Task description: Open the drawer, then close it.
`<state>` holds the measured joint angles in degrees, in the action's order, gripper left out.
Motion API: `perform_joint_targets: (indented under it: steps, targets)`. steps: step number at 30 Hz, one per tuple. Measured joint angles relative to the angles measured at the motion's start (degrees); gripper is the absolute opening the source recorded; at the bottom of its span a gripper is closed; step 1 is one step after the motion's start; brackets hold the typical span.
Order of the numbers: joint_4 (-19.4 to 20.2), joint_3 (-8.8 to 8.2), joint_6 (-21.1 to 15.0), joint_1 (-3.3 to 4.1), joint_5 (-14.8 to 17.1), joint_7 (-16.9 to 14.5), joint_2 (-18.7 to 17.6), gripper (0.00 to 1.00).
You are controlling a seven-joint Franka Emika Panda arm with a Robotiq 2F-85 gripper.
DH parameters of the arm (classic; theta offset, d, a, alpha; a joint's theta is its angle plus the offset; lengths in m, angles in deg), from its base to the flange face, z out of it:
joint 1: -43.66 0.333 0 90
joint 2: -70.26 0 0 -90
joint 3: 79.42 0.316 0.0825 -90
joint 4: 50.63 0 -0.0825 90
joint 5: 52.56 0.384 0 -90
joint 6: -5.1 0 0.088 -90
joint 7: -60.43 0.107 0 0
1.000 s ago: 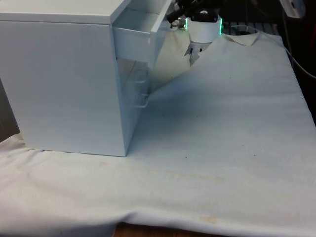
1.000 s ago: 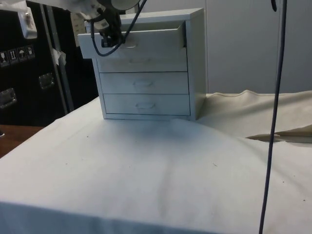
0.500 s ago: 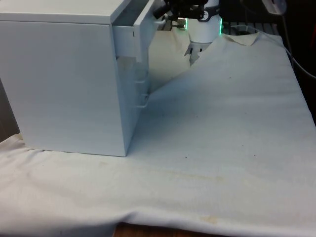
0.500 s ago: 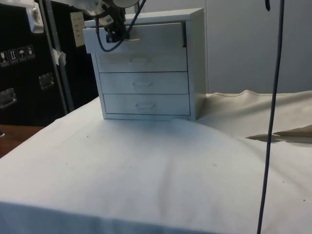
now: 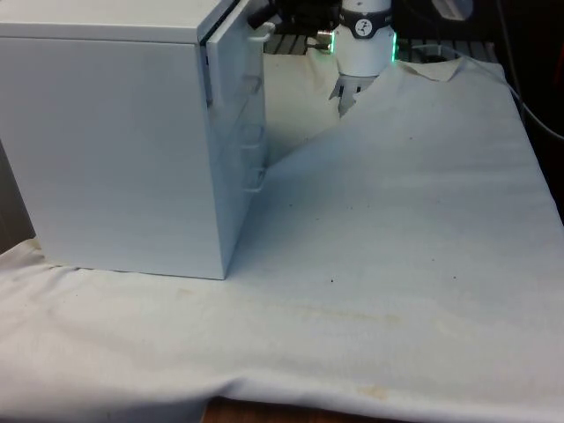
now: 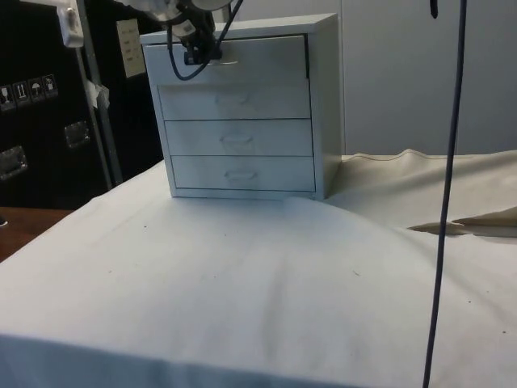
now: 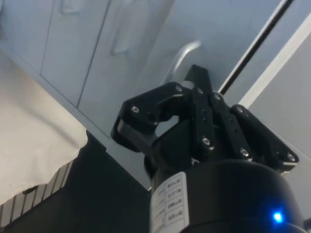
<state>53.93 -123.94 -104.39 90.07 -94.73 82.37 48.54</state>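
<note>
Arm: we see it reaching in high, wrist bent over toward the gripper.
Gripper: in the wrist view, we see its black fingers drawn together, tips touching.
Height: we find the gripper held well above the worktop.

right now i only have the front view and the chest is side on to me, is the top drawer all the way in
observer: in the side view the top drawer front still sticks out a little past the second drawer under it.
operator: is the gripper on its handle
observer: the wrist view shows the gripper shut next to the handle, not on it.
operator: any other drawer out
observer: no, the side view shows all the lower drawers in.
</note>
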Motion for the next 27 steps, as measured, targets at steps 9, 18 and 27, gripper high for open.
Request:
perform_joint_targets:
  steps: [9,18,27]
  targets:
    - [-0.1,-0.92,-0.2,0.0,0.0,-0.6,0.1,0.0]
    - [0.0,-1.26,-1.1,-0.69,0.4,-1.0,0.1,0.0]
    - [0.1,-1.6,-1.8,-1.03,0.7,-1.4,0.0,0.0]
